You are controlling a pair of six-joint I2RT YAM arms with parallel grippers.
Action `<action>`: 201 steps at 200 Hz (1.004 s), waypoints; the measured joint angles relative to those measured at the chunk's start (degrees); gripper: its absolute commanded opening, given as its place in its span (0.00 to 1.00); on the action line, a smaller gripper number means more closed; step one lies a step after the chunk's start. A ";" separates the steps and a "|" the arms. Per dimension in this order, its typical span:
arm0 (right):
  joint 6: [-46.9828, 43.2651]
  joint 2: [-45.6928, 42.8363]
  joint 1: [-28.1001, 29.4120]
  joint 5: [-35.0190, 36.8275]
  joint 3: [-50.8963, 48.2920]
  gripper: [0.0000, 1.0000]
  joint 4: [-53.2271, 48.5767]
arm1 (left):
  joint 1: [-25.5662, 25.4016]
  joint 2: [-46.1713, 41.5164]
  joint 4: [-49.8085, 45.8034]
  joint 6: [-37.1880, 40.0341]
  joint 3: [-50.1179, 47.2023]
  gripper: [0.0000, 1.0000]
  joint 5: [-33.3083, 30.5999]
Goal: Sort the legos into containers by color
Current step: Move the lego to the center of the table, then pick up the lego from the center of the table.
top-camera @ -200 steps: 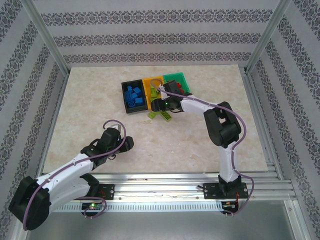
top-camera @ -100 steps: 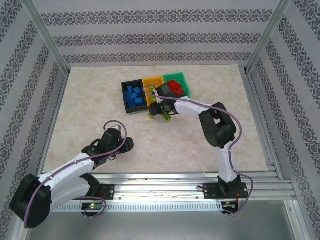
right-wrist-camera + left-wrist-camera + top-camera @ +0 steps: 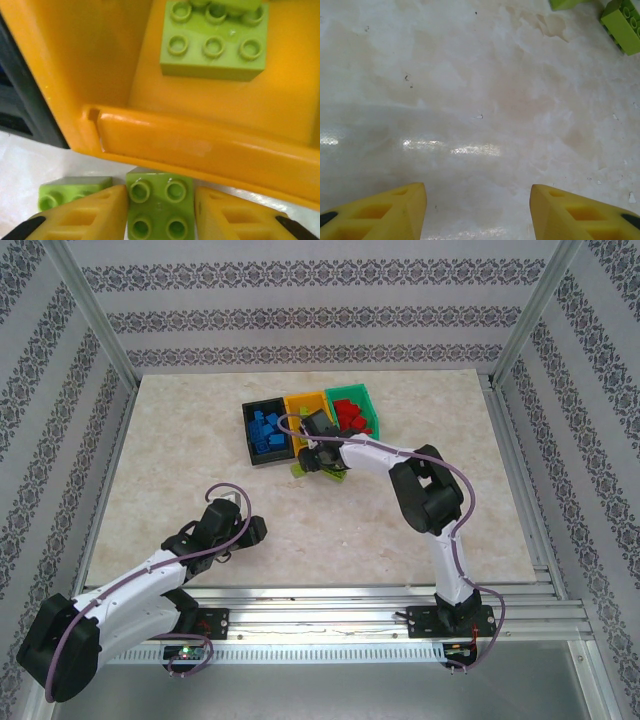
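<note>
Three containers stand side by side at the back of the table: a black bin (image 3: 265, 435) with blue legos, an orange-yellow bin (image 3: 303, 405) and a teal bin (image 3: 355, 412) with red legos. My right gripper (image 3: 315, 462) is low at the near wall of the orange-yellow bin (image 3: 200, 145). It is shut on a lime green four-stud lego (image 3: 159, 207) that sits on the table. Another lime lego (image 3: 65, 192) lies just left of it, and a six-stud lime lego (image 3: 215, 45) lies inside that bin. My left gripper (image 3: 238, 525) stands open and empty over bare table.
Two lime legos (image 3: 622, 25) lie at the top right of the left wrist view, well ahead of my left fingers (image 3: 395, 212). The black bin's wall (image 3: 25, 110) is close on the left of my right gripper. Metal frame posts ring the table.
My right gripper moved down a little in front of the orange-yellow bin. Its jaws narrowed around the lime lego. The left arm stayed put.
</note>
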 measured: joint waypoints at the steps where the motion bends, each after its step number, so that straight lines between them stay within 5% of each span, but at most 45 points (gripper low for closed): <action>1: 0.00 -0.07 0.00 0.04 -0.04 0.39 0.07 | 0.00 0.02 0.04 0.00 0.00 0.57 0.02; 103: 0.59 -14.19 4.50 -2.34 -18.82 0.45 -0.28 | 0.00 2.10 1.05 -0.17 0.00 0.57 0.26; 201: 0.72 -14.95 3.98 -2.84 -19.10 0.51 -1.31 | 0.00 3.02 1.95 -0.22 0.02 0.57 1.31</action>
